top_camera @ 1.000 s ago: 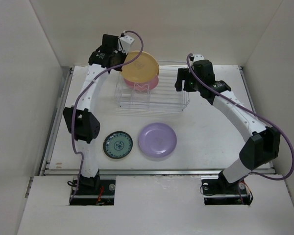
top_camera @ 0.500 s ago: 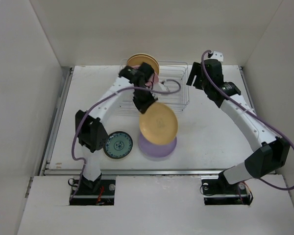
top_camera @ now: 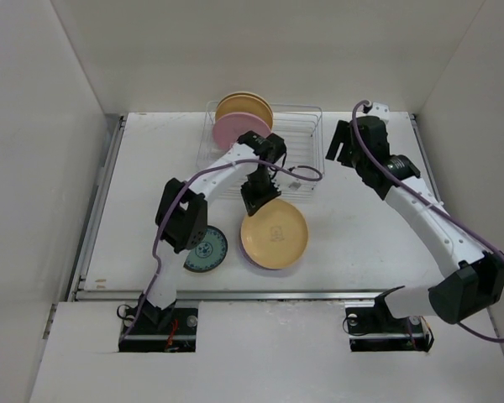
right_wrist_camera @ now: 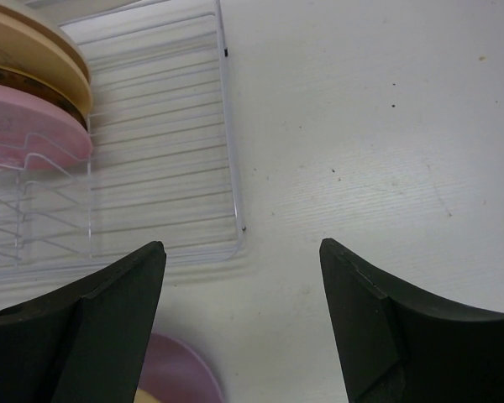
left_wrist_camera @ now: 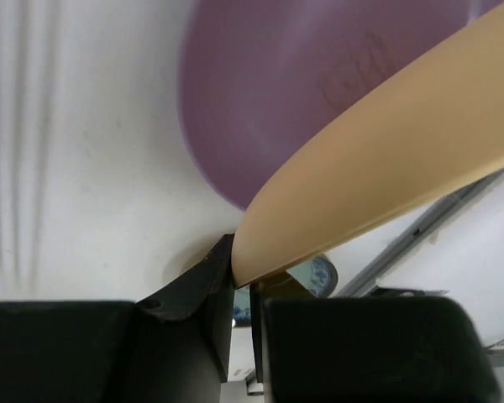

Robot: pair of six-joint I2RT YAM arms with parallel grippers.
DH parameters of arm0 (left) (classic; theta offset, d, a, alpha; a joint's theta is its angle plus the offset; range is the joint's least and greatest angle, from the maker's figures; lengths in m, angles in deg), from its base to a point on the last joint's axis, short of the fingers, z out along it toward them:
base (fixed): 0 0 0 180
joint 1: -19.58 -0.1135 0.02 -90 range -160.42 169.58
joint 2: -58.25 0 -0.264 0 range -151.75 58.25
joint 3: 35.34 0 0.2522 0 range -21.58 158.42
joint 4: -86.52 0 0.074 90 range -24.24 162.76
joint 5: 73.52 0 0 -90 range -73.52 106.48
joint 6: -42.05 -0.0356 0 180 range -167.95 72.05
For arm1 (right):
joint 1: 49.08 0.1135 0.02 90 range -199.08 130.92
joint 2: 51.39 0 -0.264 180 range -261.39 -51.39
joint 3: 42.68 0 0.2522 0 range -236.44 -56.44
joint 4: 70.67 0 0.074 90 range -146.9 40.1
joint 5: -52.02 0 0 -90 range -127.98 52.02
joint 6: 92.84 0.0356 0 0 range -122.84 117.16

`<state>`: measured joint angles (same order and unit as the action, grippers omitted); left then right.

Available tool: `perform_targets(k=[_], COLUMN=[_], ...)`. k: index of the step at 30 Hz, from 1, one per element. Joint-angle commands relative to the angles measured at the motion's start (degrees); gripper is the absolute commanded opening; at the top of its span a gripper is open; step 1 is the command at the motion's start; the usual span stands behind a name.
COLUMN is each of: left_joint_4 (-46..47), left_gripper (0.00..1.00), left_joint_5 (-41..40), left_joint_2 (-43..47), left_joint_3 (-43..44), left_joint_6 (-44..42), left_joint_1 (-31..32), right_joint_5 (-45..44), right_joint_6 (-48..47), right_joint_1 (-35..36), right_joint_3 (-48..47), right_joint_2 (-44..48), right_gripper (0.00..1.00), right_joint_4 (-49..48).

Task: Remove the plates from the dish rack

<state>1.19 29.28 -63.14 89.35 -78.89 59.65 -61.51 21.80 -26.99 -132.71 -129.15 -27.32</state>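
Note:
My left gripper [top_camera: 260, 198] is shut on the rim of the cream-tan plate [top_camera: 274, 237], which lies tilted low over the lavender plate [left_wrist_camera: 319, 84]. In the left wrist view the fingers [left_wrist_camera: 210, 285] pinch the cream-tan plate's edge [left_wrist_camera: 378, 168]. The teal patterned plate [top_camera: 208, 252] lies flat to the left, partly under the left arm. The dish rack [top_camera: 298, 159] at the back holds the pink plate [top_camera: 238, 128] and the amber-yellow plate [top_camera: 244, 104] upright at its left end. My right gripper [top_camera: 339, 148] is open and empty beside the rack's right end.
White walls close in the table on the left, back and right. A metal rail [top_camera: 269, 294] runs along the near edge. The right wrist view shows the rack's bare right half [right_wrist_camera: 160, 168] and the lavender plate's rim [right_wrist_camera: 172, 374].
My left gripper has carried the cream-tan plate from the rack down onto the lavender plate. My right gripper has drawn back to the right of the rack.

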Motion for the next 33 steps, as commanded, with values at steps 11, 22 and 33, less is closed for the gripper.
perform_targets(k=[11,22,33], left_joint_4=[-13.15,-19.31,2.91], left_gripper=[0.4,0.56,0.59], left_joint_5=[1.97,5.21,6.55], left_joint_2=[-5.97,-2.73,18.45], left_joint_3=[8.93,16.86,3.07], left_joint_6=[-1.49,0.96,12.82], left_joint_1=[1.32,-2.8,-27.84], right_joint_5=[0.94,4.27,31.88], right_joint_6=[-2.5,-5.65,-18.14], right_joint_1=[-0.11,-0.11,0.59], right_joint_3=[1.3,0.77,-28.73], right_joint_2=[3.23,2.7,-27.16], right_gripper=[0.8,0.8,0.83], right_joint_4=[-2.43,-5.93,-8.84])
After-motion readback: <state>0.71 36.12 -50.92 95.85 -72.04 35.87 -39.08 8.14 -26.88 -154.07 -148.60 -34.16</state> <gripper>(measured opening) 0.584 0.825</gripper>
